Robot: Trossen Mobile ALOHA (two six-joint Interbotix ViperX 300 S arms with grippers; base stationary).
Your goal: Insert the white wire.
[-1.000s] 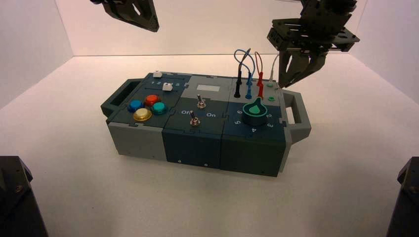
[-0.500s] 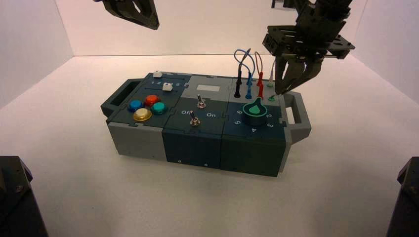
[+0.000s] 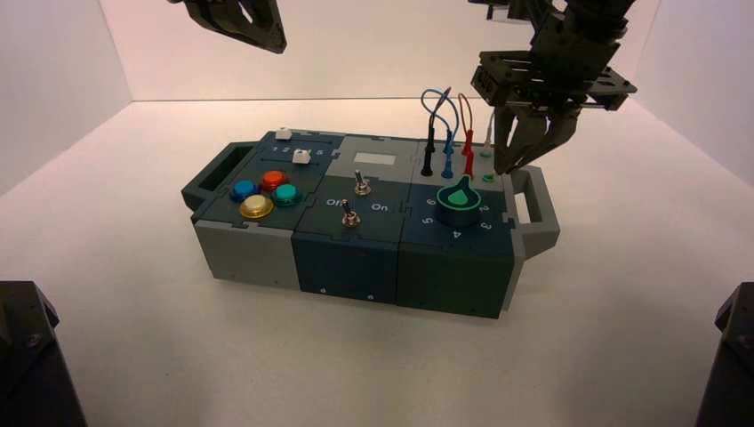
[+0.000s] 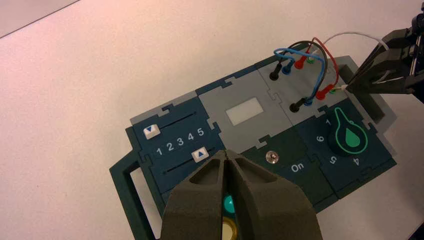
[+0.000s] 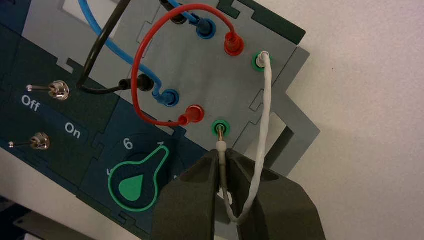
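One plug [image 5: 221,146] of the white wire [image 5: 263,125], pinched by the right gripper [image 5: 222,154] at two o'clock, perhaps meets the green socket [image 5: 227,128]; tilt could jam it. Left gripper [image 4: 226,153], closed, at eleven.

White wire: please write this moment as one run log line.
right claw: holds white wire's free plug | metal tip: at near green socket | other end: in far green socket

Kind of place: looks like a robot test station, perhaps in a lab
Robot arms: two dark arms with jaws reach over the box
Box: a test panel [image 3: 369,227] with buttons, switches, sliders, a knob and plugged leads
Surface: plain and pale [image 3: 258,347]
Backdrop: plain pale walls [image 3: 311,53]
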